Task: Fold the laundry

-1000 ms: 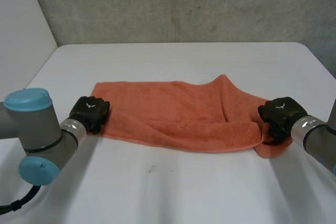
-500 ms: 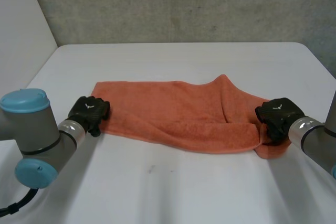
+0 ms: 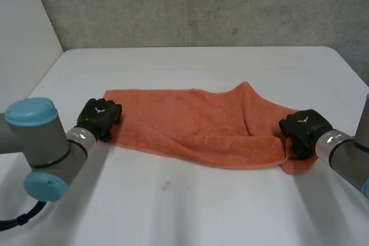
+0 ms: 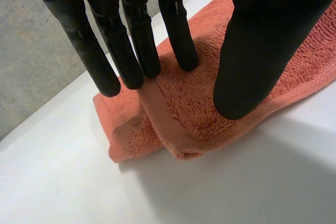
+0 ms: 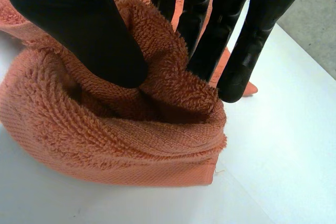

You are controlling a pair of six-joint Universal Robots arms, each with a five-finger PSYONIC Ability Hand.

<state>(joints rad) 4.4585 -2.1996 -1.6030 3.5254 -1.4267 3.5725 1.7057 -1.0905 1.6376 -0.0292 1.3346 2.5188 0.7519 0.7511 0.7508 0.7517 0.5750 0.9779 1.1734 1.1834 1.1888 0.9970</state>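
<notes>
On the white table (image 3: 202,211), an orange towel (image 3: 196,125) lies spread crosswise at mid-table, long side running from one arm to the other. Its near edge is doubled over into a low roll. Its far edge rises to a small peak toward the right end.

Left arm (image 3: 40,148) comes in from the near left corner and right arm (image 3: 346,154) from the near right. Each ends at one short end of the towel.

Left hand (image 3: 99,118): at the towel's left end, on the near corner. Left wrist view: hand (image 4: 262,40) has straight fingers with their tips (image 4: 186,61) set down on the towel (image 4: 178,114). The thumb stands apart from them over the doubled hem. The cloth lies flat between thumb and fingers, not closed upon. Thumb tip looks to be resting on the pile, but contact is uncertain from this angle.

Right hand (image 3: 302,131): at the towel's right end, where the cloth is bunched. Right wrist view: hand (image 5: 79,24) has a raised fold of towel (image 5: 105,129) nipped between thumb and fingers (image 5: 210,51). The rest of that end is heaped in a loop under the palm.
</notes>
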